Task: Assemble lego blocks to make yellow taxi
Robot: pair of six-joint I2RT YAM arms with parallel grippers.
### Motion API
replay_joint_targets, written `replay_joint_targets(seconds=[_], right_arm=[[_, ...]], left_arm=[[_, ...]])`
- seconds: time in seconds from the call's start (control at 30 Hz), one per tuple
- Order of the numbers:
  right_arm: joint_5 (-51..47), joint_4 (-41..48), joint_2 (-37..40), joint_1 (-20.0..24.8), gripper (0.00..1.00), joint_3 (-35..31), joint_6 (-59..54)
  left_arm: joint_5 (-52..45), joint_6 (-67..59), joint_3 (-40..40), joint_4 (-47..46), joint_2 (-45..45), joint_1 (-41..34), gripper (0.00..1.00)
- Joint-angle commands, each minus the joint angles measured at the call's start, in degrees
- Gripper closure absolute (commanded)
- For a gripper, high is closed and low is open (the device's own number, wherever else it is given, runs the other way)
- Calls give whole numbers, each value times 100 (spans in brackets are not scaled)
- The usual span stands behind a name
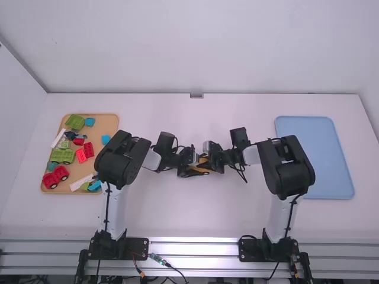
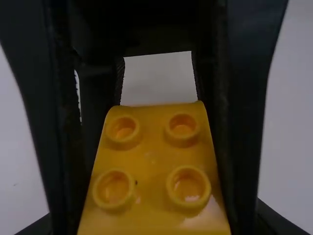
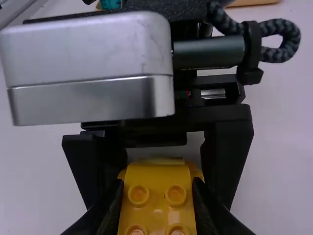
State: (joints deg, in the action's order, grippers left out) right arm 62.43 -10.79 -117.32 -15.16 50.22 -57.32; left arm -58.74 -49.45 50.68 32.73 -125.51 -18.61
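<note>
Yellow block (image 3: 157, 210): clasped in your right claw (image 1: 207, 163), studs showing.
Your left claw (image 1: 198, 169): fingers astride the yellow piece (image 3: 159, 161) behind it.
Tan tray (image 3: 254, 2): edge visible beyond, on the tabletop (image 3: 281, 147).

Smooth, glossy plastic block (image 2: 152, 159)

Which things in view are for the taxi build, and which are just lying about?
For the job:
Yellow blocks, held by left claw and right claw

Apparently just lying about:
Tan tray
Its red blocks, green blocks, blue blocks
Blue tray
</note>
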Motion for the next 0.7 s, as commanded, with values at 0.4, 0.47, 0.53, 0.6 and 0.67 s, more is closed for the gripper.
replay_joint_targets(seconds=[0.4,0.47,0.53,0.6,0.67], right_arm=[[-518,-553,-404,-31,100,-424,205],[-435,-568,-539,-15,100,-354,199],[-284,-525,-690,-11,100,-236,179],[-212,-446,-740,-9,100,-164,177],[-201,-326,-727,-9,100,-120,63]], left_arm=[[241,381,-70,608,-81,-4,98],[230,383,-70,638,-81,-4,98],[230,383,-70,643,-81,-4,98],[237,385,-70,634,-81,-4,98],[237,385,-70,614,-81,-4,98]])
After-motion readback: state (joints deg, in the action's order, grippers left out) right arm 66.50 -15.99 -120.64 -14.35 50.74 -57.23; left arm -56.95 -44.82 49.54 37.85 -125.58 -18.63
